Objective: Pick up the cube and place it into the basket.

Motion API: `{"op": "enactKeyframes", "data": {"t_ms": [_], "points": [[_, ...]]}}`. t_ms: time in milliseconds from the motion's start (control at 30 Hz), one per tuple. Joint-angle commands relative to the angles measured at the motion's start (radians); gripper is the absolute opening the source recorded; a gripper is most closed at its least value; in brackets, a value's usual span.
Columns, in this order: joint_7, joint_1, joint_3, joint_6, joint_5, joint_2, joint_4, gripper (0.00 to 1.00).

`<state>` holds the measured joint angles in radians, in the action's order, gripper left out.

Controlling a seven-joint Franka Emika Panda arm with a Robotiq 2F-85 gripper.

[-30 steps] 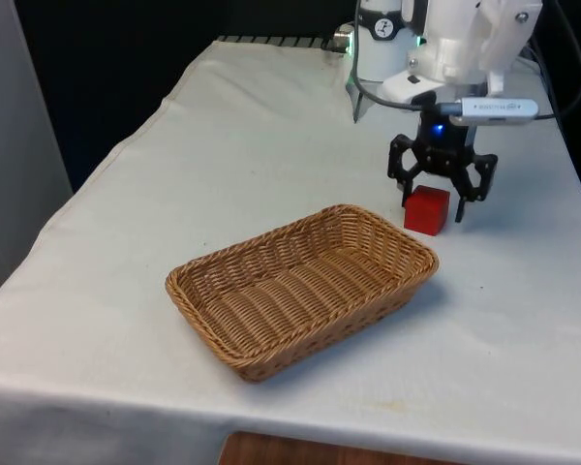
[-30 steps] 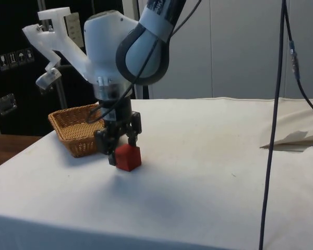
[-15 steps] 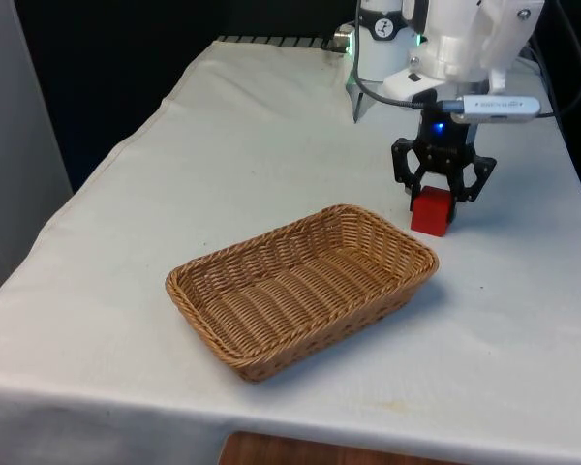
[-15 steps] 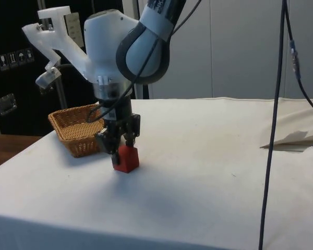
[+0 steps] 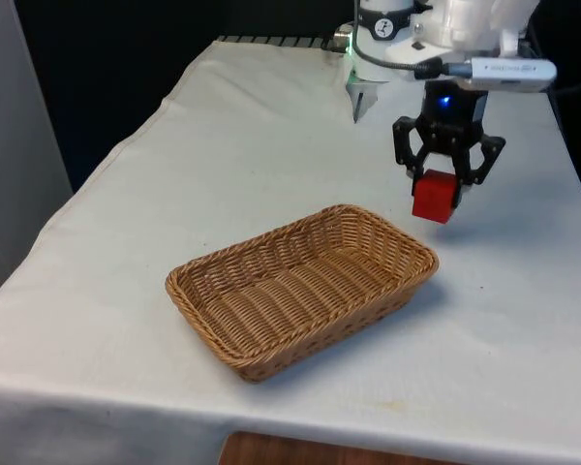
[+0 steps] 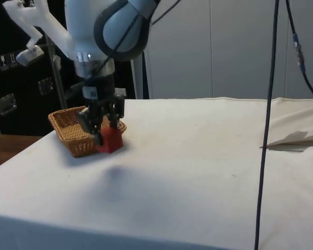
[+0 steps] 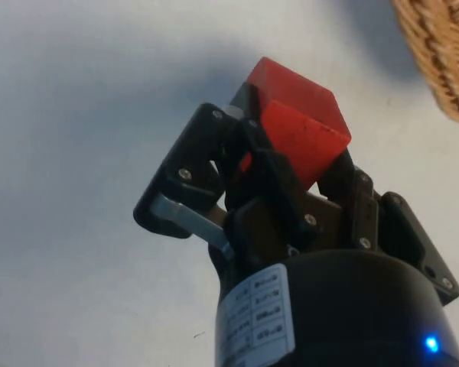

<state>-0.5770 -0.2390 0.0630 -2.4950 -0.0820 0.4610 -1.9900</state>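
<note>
A red cube hangs above the white cloth, held in my black gripper, which is shut on it. From the side the cube is off the table, just beside the basket's near end, with the gripper clamped on its upper part. The wrist view has the cube squeezed between both fingers. A shallow woven wicker basket lies on the table, towards the front view's left of the cube and nearer the camera; it holds nothing. The basket sits behind the gripper in the side view.
A black cable hangs down at the side view's right. A crease in the cloth lies near it. The table's front edge runs just beyond the basket.
The fingers closed on the cube, then the arm lifted it off the cloth and carried it a little towards the basket.
</note>
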Motion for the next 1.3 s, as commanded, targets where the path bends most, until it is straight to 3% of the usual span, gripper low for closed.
{"op": "enactKeyframes", "data": {"t_ms": [0, 233, 567, 600, 633, 867, 900, 933, 967, 1233, 1267], "points": [[0.000, 0.001, 0.001, 0.019, 0.001, -0.004, 0.013, 0.00], [0.007, 0.008, 0.002, 0.112, 0.004, -0.003, 0.109, 0.00], [0.020, 0.018, 0.008, 0.189, 0.008, 0.016, 0.211, 0.00], [0.010, 0.012, 0.011, 0.179, 0.000, 0.005, 0.195, 0.00], [0.022, 0.020, 0.009, 0.191, 0.009, 0.021, 0.221, 0.00], [0.050, 0.038, 0.016, 0.208, 0.022, 0.083, 0.316, 0.00], [0.054, 0.038, 0.018, 0.210, 0.025, 0.091, 0.328, 0.00], [0.044, 0.030, 0.025, 0.199, 0.013, 0.086, 0.319, 0.00], [0.059, 0.040, 0.020, 0.213, 0.027, 0.100, 0.342, 0.00], [0.098, 0.058, 0.040, 0.233, 0.045, 0.177, 0.460, 0.00], [0.089, 0.049, 0.048, 0.221, 0.038, 0.173, 0.452, 0.00]]}}
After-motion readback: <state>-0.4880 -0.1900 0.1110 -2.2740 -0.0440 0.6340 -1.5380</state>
